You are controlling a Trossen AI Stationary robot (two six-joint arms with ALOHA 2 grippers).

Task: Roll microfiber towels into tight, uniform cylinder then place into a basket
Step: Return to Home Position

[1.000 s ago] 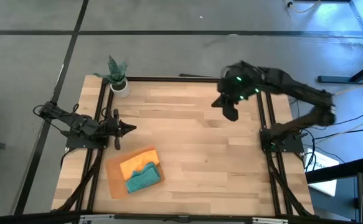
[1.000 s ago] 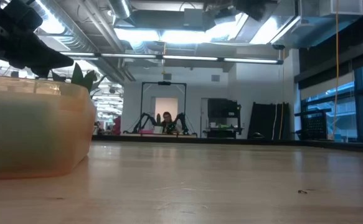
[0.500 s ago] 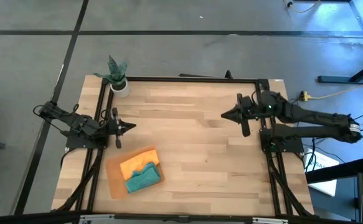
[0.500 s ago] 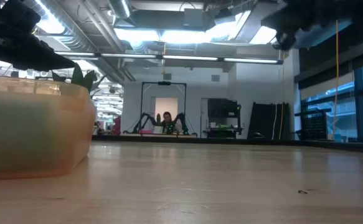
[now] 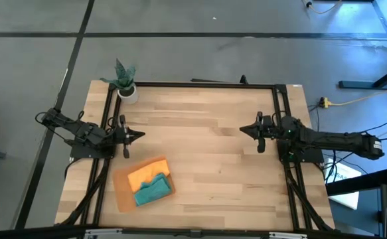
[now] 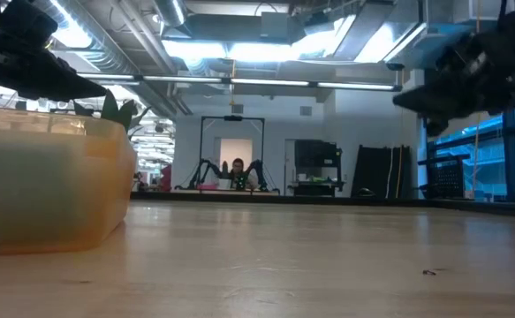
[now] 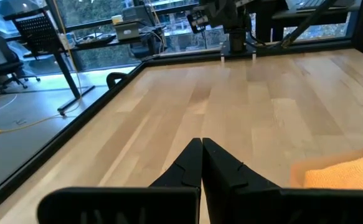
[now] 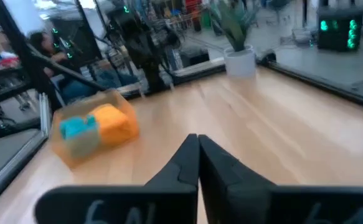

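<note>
The orange-tan basket (image 5: 122,188) stands near the table's near left. In it lie the rolled orange towel (image 5: 147,174) and the rolled teal towel (image 5: 153,191), side by side; both also show in the right wrist view, the teal towel (image 8: 78,127) beside the orange towel (image 8: 116,123). My left gripper (image 5: 142,136) is shut and empty at the table's left edge, above and beyond the basket. My right gripper (image 5: 241,130) is shut and empty at the right edge, well above the table.
A small white plant pot (image 5: 127,91) with a green plant stands at the far left corner. The wooden table top (image 5: 206,159) between the two grippers is bare. A black frame rail (image 5: 200,84) runs round the table.
My right gripper has swung from high over the far right part of the table toward the right edge and down, and has turned level, pointing toward the table's left. The left arm, the towels and the basket have kept still.
</note>
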